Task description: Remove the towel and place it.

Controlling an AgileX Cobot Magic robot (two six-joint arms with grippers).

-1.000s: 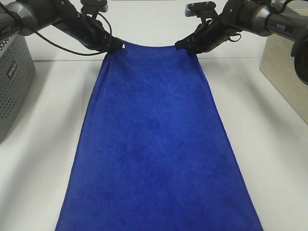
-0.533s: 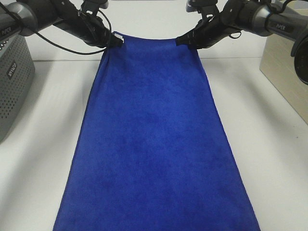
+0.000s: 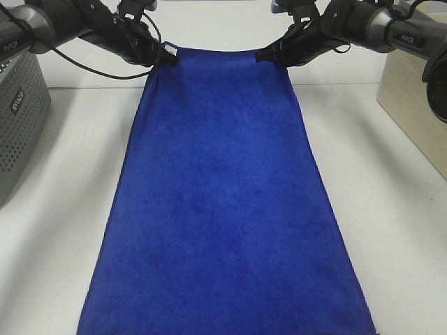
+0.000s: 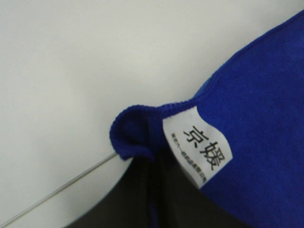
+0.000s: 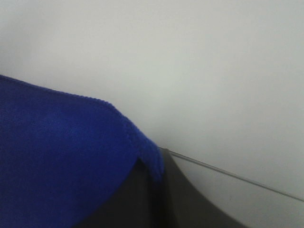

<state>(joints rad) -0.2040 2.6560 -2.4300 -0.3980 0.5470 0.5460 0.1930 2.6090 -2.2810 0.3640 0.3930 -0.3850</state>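
Note:
The royal-blue towel [image 3: 223, 202] hangs stretched between my two grippers and runs down toward the table's near edge. My left gripper [image 3: 165, 58] is shut on its far left corner. My right gripper [image 3: 267, 55] is shut on its far right corner. In the left wrist view the pinched corner [image 4: 137, 137] shows with a white printed tag [image 4: 199, 147] beside the dark fingers. In the right wrist view the other blue corner [image 5: 71, 152] is folded over the dark finger. The far edge is held above the table.
A grey perforated basket [image 3: 17, 118] stands at the left edge of the white table [image 3: 63, 202]. A pale wooden box [image 3: 419, 105] stands at the right edge. A seam line crosses the table at the back.
Both grippers have moved away toward the back and a little up, carrying the towel's far edge with them. The towel is drawn tighter and its near end has slid back slightly.

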